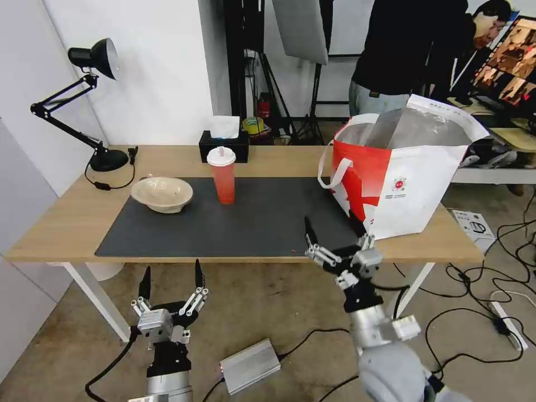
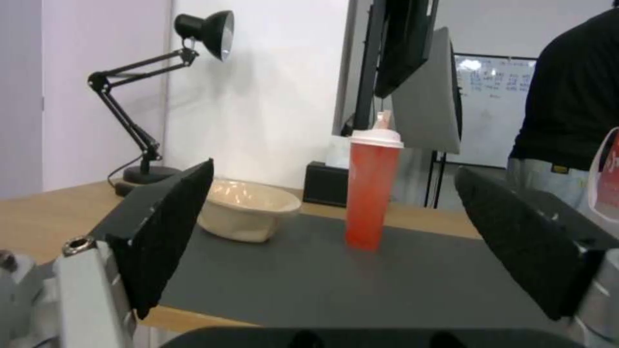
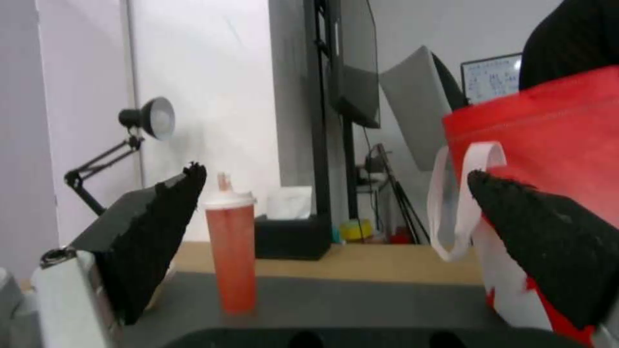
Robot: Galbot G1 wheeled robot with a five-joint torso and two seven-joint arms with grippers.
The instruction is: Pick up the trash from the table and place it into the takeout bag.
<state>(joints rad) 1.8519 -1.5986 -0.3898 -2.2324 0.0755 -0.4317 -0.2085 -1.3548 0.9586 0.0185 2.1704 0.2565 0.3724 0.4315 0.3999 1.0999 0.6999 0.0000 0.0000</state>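
The takeout bag (image 1: 402, 178) hides its contents. Right gripper (image 1: 333, 228) hovers spread beside it; left gripper (image 1: 170, 279) spread in front of the table (image 1: 56, 223).

Beige bowl (image 1: 162, 194) and upright red cup (image 1: 222, 175) beside open takeout bag (image 1: 402, 173).

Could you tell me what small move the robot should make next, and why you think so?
Probably bring the right gripper forward over the mat toward the red cup. Cup and beige bowl stand free on the table, the bag is open on the right, and both grippers, left in front of the edge, are open and empty.
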